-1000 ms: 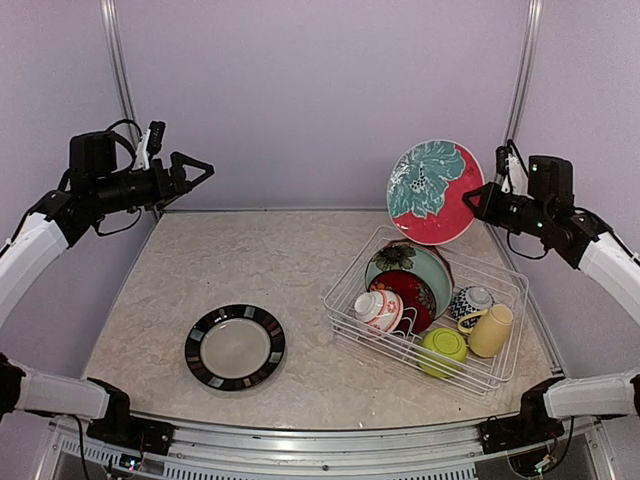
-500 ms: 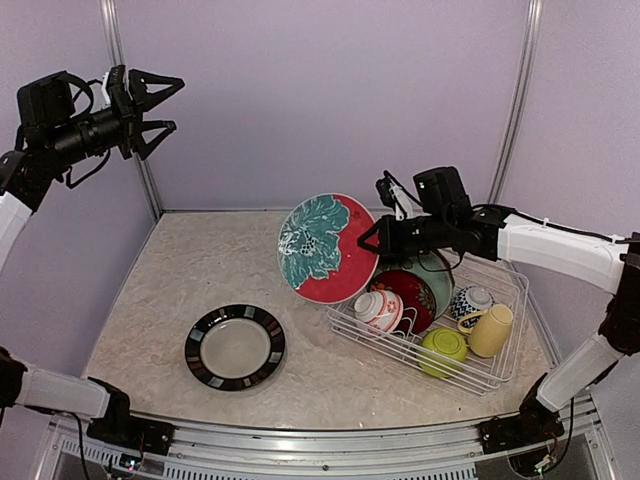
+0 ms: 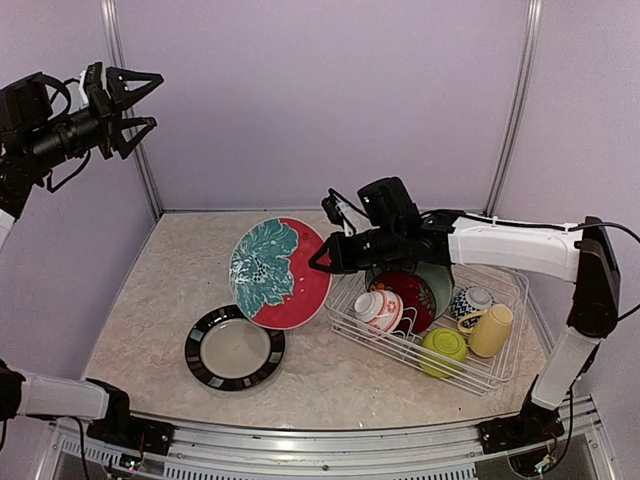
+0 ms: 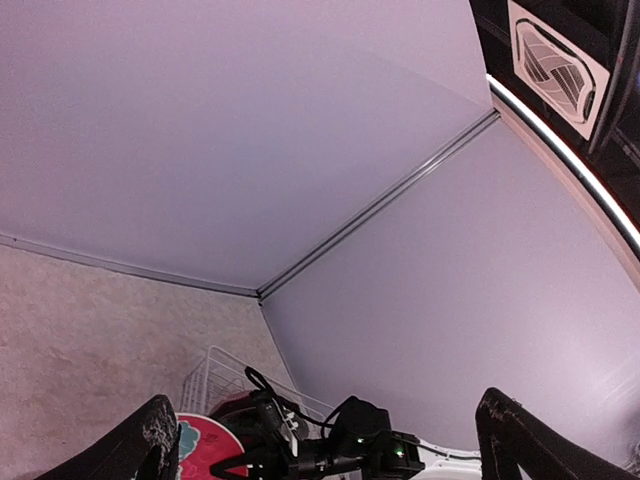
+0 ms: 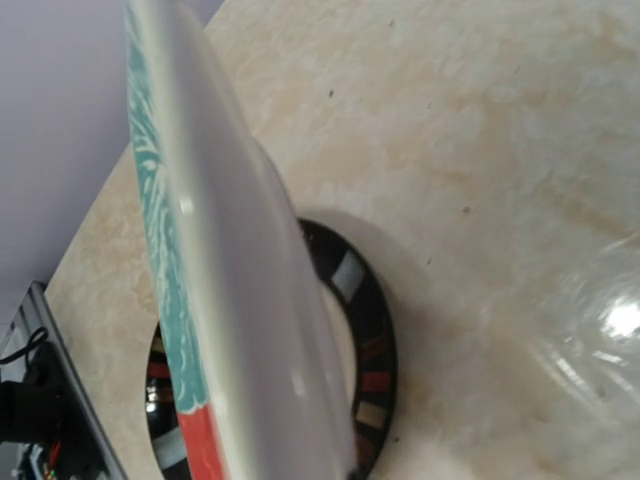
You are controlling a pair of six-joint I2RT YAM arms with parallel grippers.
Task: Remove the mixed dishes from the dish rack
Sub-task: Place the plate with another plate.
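My right gripper [image 3: 322, 262] is shut on the rim of the red-and-teal floral plate [image 3: 278, 272]. It holds the plate tilted on edge above the table, just past the black-rimmed plate [image 3: 234, 347], which lies flat. The right wrist view shows the held plate [image 5: 240, 300] edge-on over the black-rimmed plate [image 5: 365, 330]; its own fingers are hidden. The dish rack [image 3: 512, 340] holds a pale teal plate [image 3: 437, 272], a red floral plate [image 3: 408, 293], a red-white bowl [image 3: 378, 308], a blue-white bowl [image 3: 470, 303], a lime green bowl [image 3: 443, 348] and a pale yellow mug [image 3: 491, 331]. My left gripper [image 3: 140, 100] is open and empty, high at the far left.
Purple walls close the table at the back and both sides. The right arm stretches across the rack's back left corner. The left wrist view [image 4: 325, 405] looks across at the walls, with the right arm, the held plate [image 4: 200, 450] and the rack [image 4: 215, 375] at its bottom edge.
My right arm has carried the floral plate left and down, from above the rack to beside the black-rimmed plate. My left arm has risen and pulled back to the left.
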